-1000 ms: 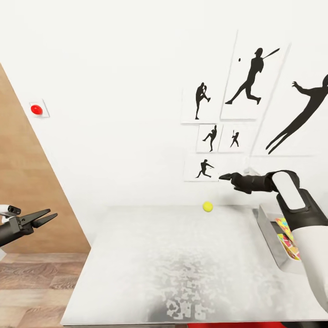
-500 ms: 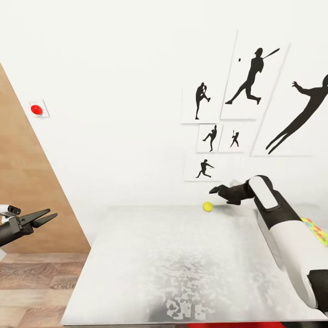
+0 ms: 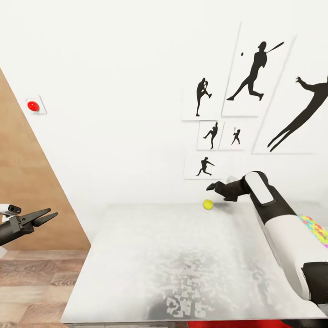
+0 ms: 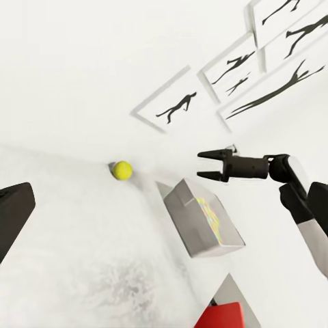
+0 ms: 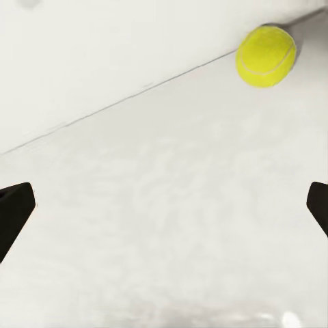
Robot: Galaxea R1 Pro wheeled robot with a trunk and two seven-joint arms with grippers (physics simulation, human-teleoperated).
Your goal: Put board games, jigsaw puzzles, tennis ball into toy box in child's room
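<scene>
White wall hung with black silhouettes of baseball players [image 3: 248, 75] backs a long pale table [image 3: 173, 264] whose speckled grey-white top runs toward the viewer in the head view. Near the table's far edge, close to the wall, sits the small yellow-green tennis ball [image 3: 208, 204], alone on bare surface. The right gripper [image 3: 212, 186] reaches out over that far edge, its dark fingers spread apart and pinching nothing. From the gripper the ball lies toward six o'clock in the head view, just beside the fingertips but apart from them, and lower. The right wrist view shows the ball [image 5: 266, 56] ahead and off to one side, not yet between the open fingers. A ball has no long axis, so any approach angle should serve. The left gripper [image 3: 45, 215] hangs well apart at nine o'clock, off the table, fingers wide open and empty, so the right arm is far nearer. The left wrist view shows the toy box [image 4: 199, 225], a grey tray with colourful toys inside, standing near the ball.
</scene>
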